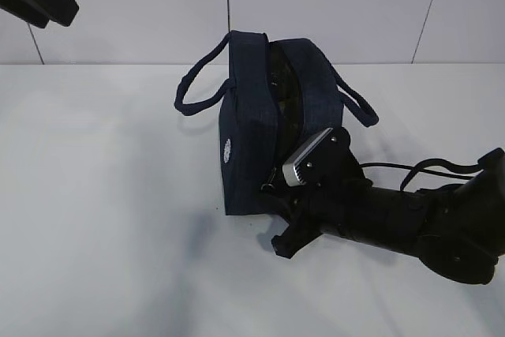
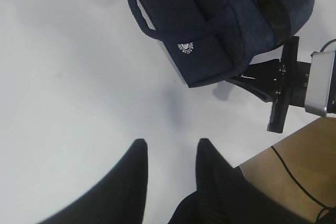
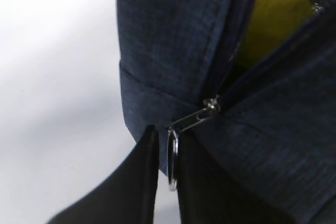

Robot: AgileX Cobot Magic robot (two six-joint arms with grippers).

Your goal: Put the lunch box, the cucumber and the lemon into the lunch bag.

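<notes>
We have the soft, floppy lunch bag (image 1: 251,128) standing on the surface (image 1: 95,195), lemon (image 3: 273,19) inside, and the thin slippery ring pull (image 3: 172,158) is the handhold — our right fingers (image 3: 149,166) pinch it, left fingers (image 2: 139,161) part-open and empty.

Lemon (image 3: 275,19) half hidden inside lunch bag (image 3: 173,40)

This looks like a robot test room or lab, not a home. A bare white table (image 1: 95,219) fills the space, and behind it stands a plain white panelled wall (image 1: 331,5) with thin dark seams. Past the table's edge a brown wooden floor (image 2: 299,156) shows, a black cable (image 2: 294,174) trailing across it.
</notes>
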